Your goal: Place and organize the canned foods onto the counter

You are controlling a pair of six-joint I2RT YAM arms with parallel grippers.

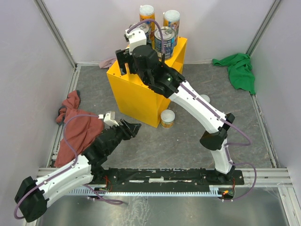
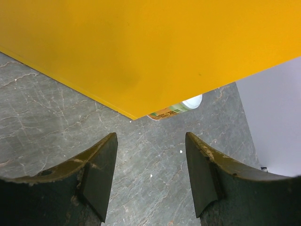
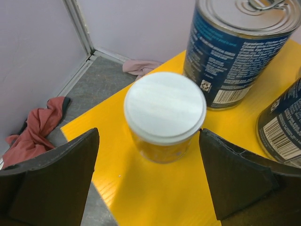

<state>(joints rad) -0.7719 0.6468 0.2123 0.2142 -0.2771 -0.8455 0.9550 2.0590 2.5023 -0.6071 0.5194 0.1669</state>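
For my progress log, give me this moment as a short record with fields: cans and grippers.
On counter: bright yellow box-shaped counter carries two tall orange cans, two wide blue silver-topped cans, one short white-lidded can.
On floor: another short white-lidded can stands by the counter's base.
Right gripper: open, fingers either side of the short can on the counter.
Left gripper: open, empty, low, facing the counter's side.

Yellow counter (image 1: pixel 134 92) stood on the grey surface near the far edge. Upright on its top were the tall orange cans (image 1: pixel 147 14) (image 1: pixel 171 20) at the far edge, the blue cans (image 3: pixel 240 47) (image 3: pixel 282 127), and a short white-lidded can (image 3: pixel 164 115). Another short can (image 1: pixel 167 118) stood on the surface at the counter's near corner.
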